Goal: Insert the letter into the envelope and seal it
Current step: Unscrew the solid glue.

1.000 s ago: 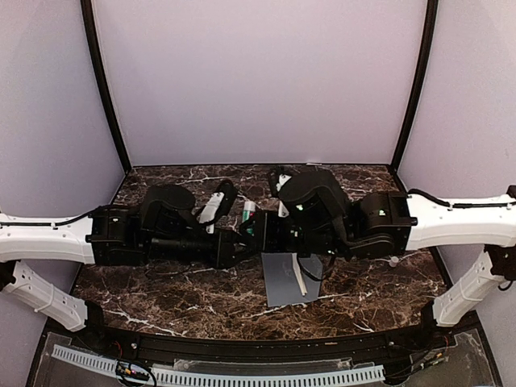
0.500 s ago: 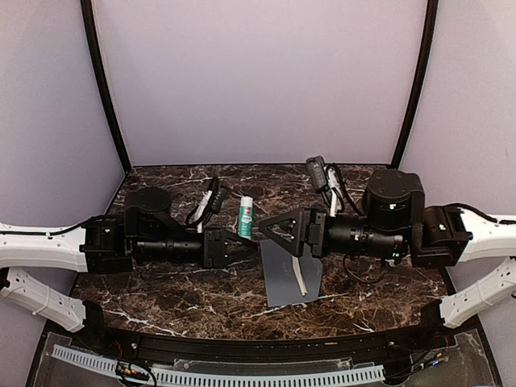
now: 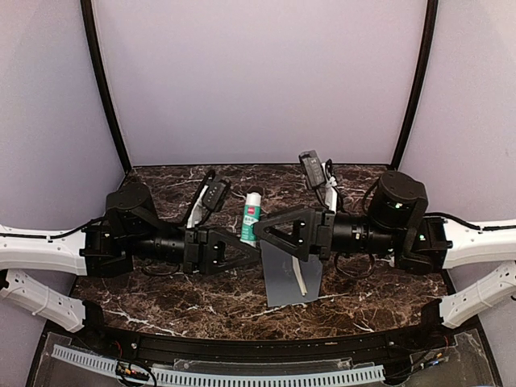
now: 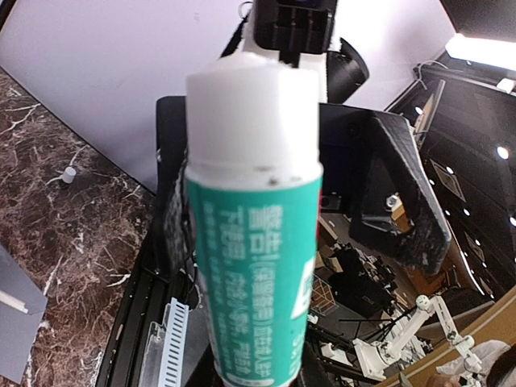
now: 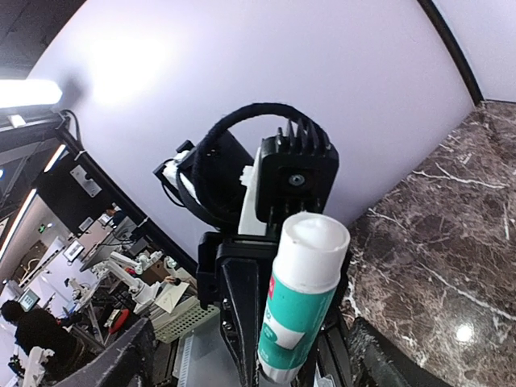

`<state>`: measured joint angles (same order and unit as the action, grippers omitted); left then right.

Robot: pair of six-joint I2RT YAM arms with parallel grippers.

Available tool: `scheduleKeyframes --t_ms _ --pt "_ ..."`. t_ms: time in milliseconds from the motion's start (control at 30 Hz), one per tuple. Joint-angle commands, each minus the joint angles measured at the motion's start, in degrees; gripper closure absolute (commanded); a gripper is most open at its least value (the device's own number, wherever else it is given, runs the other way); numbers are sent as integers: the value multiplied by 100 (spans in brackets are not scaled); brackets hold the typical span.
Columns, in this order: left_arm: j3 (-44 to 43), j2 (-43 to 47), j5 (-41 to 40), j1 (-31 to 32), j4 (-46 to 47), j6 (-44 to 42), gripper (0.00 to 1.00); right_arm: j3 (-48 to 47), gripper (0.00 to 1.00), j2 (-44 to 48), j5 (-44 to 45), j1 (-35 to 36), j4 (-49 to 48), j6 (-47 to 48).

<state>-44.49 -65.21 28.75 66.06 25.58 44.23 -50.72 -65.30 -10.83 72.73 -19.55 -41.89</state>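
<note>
The slate-grey envelope (image 3: 289,278) lies flat on the marble table (image 3: 161,294) under the two grippers, with a thin white strip (image 3: 299,280) across it. A corner of the envelope (image 4: 14,339) shows in the left wrist view. The letter is hidden. My left gripper (image 3: 247,244) is shut on the lower end of an upright green-and-white glue stick (image 3: 252,216) (image 4: 254,242). My right gripper (image 3: 270,234) (image 5: 250,326) faces it from the right with its fingers (image 5: 121,363) spread wide either side of the glue stick (image 5: 302,298), not touching it.
A small white cap-like piece (image 4: 70,172) sits on the marble. Purple walls close in the back and sides. A white slotted rail (image 3: 242,375) runs along the near edge. Both arms meet over the table's middle.
My right gripper has opened and let go of the glue stick, and its arm has stretched out flat. My left gripper still holds the stick, now upright and a little further right.
</note>
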Motion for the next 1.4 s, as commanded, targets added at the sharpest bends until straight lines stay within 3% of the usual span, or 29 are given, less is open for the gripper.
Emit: scheduleKeyframes --t_ms 0,167,367,567,700,1100,1367 --pt "79 88 596 -14 697 143 100 -67 27 -159 -597 -24 -951 4" --pt "70 25 770 -14 848 249 100 -106 43 -323 -639 -25 -1062 -102" --pt "90 0 817 -14 878 277 100 -114 55 -490 -759 -22 -1392 -252" --pt "89 2 581 -14 757 214 100 -87 86 -501 -719 -22 -1395 -272" --pt "114 120 246 -14 495 112 100 19 98 -433 -626 -22 -1358 -289" --pt "262 616 -1395 -14 -903 -64 100 -172 100 -466 103 -18 -214 -196" --pt "-60 450 -2580 -14 -2242 -152 100 -962 100 -1086 1047 36 1438 -423"
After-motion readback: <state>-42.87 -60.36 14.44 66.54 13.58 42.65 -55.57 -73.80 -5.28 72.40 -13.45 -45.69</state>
